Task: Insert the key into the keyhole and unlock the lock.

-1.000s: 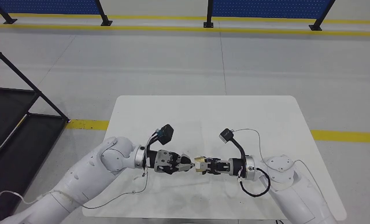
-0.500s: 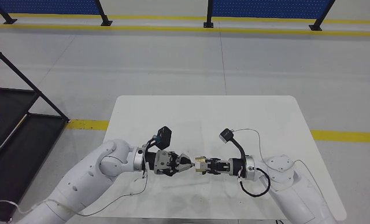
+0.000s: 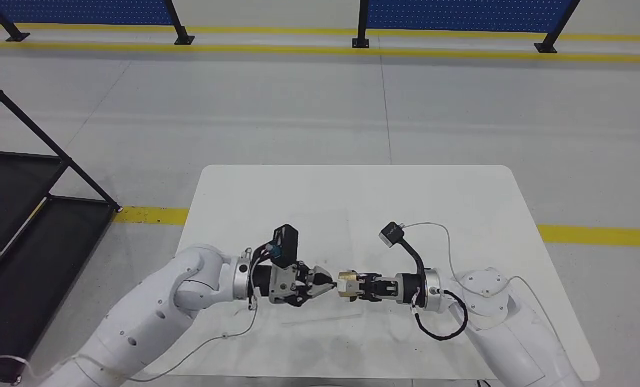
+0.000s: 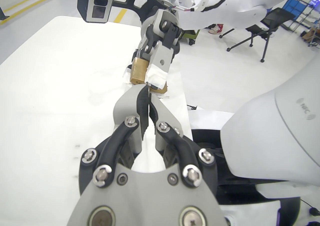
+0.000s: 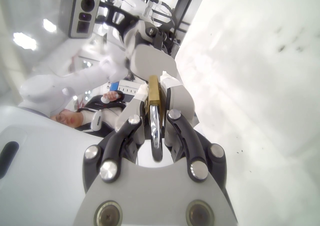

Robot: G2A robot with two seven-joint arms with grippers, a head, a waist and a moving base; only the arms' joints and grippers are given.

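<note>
A brass padlock [image 4: 138,70] is held well above the white table [image 3: 430,202], with my right gripper [image 4: 147,79] shut on it between white-padded fingers [image 4: 156,75]. In the right wrist view the lock's body [image 5: 153,90] sits between the jaws and its silver shackle [image 5: 155,122] points back toward the wrist. My left gripper [image 4: 148,90] is shut, its tips against the lock's end face. A thin metal edge of the key [image 4: 149,90] shows between its pads; the rest is hidden. Seen from above, the left gripper [image 3: 322,283] and right gripper [image 3: 352,285] meet nose to nose at the padlock [image 3: 346,283].
The two grippers meet over the near half of the table, close to its front edge [image 3: 380,372]. A black metal rack [image 3: 40,202] stands on the floor to the left. Blue barrier panels [image 3: 460,7] stand far behind.
My left wrist has rolled, swinging its camera round toward the near side, and the left elbow has shifted. Its fingertips stay at the lock. The right arm has not moved.
</note>
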